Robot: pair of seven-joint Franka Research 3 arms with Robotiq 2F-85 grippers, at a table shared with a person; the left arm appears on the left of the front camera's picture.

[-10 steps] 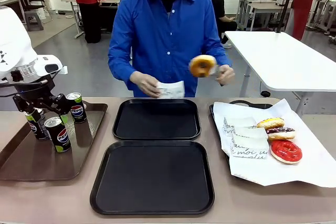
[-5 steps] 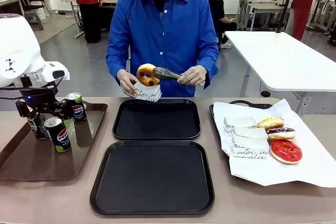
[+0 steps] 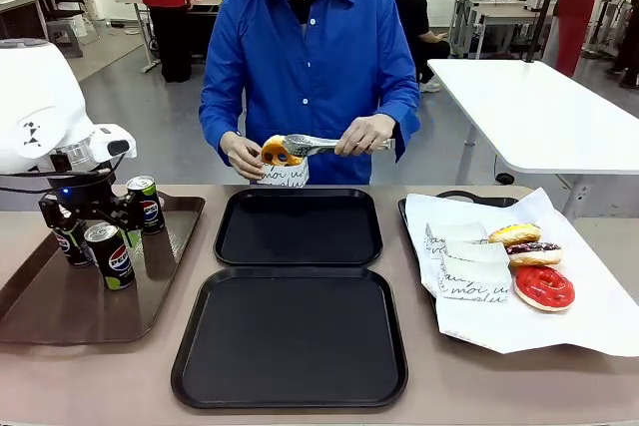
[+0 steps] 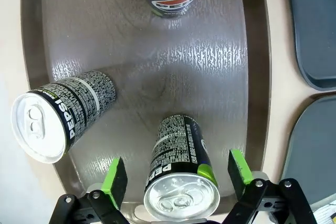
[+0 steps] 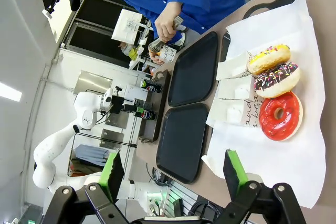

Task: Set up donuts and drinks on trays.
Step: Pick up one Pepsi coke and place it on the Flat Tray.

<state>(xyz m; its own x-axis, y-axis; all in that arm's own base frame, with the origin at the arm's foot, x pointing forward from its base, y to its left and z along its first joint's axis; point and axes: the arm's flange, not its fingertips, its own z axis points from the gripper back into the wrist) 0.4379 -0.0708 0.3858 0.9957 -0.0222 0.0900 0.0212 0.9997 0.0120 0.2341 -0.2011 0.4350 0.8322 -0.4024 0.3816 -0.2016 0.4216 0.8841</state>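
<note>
Progress: early, by my reading. The two black, nearly square plastic trays, far tray [image 3: 298, 228] toward 12 o'clock and near tray [image 3: 290, 338] toward 6 o'clock, hold nothing. All placing is left to do.

Drinks: three slim black Pepsi cans [image 3: 108, 254] stand on the long glossy brown tray [image 3: 60, 311] at 9 o'clock. The left gripper [image 4: 177, 170] is spread wide. Its green pads straddle one can [image 4: 178, 150] with gaps on both sides, so there is no squeeze.

Donuts: past the far tray at 12 o'clock, the person's hand [image 3: 367, 134] holds metal tongs [image 3: 310, 144]. These keep a golden-brown ring donut [image 3: 277, 153] at the mouth of a white paper sleeve [image 3: 282, 175]. Three unsleeved donuts [image 3: 544, 287] and spare sleeves [image 3: 469, 271] lie on a white paper sheet [image 3: 589, 316] at 3 o'clock.

The right gripper [image 5: 172, 174] is released, with nothing between its fingers.
</note>
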